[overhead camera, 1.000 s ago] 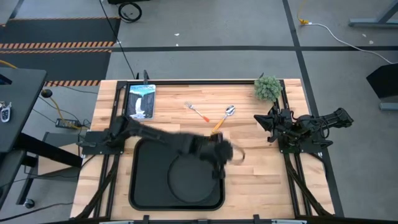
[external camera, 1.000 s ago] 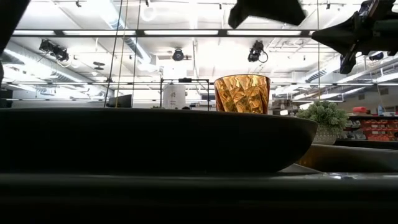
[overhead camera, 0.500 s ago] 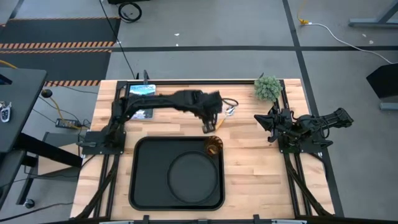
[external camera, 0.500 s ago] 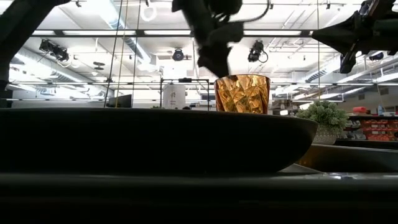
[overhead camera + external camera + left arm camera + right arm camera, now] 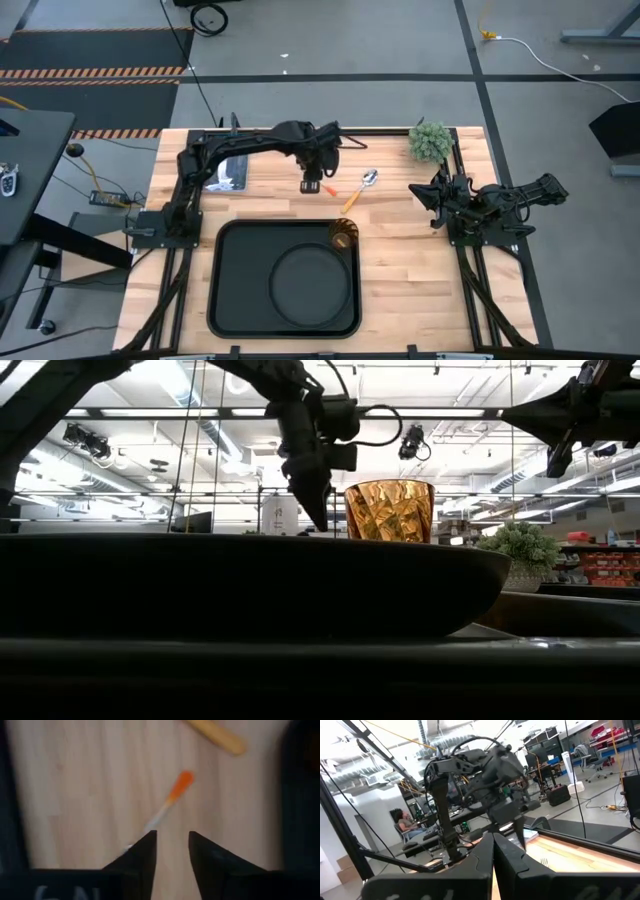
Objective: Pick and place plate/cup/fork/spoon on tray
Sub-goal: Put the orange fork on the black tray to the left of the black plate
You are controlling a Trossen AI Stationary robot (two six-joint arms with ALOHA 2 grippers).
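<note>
The black tray (image 5: 228,300) lies at the table's near middle. The round black plate (image 5: 300,290) lies flat in it, and the amber cup (image 5: 343,236) stands upright in its far right corner, also in the low view (image 5: 390,510). The fork (image 5: 328,190) and the spoon (image 5: 362,188) lie flat on the wood beyond the tray. My left gripper (image 5: 311,184) points down over the fork's tine end, its fingers a little apart (image 5: 171,845); the fork's red-orange handle (image 5: 181,782) shows beyond them. My right gripper (image 5: 438,196) waits shut at the table's right.
A small potted plant (image 5: 430,140) stands at the far right corner. A printed card (image 5: 232,172) lies at the far left, partly under my left arm. Bare wood lies to the tray's right and left.
My left gripper has left the cup, which stands on the tray, and gone up and toward the table's far edge. It now points down over the fork. The cup, plate, fork and spoon have stayed in place.
</note>
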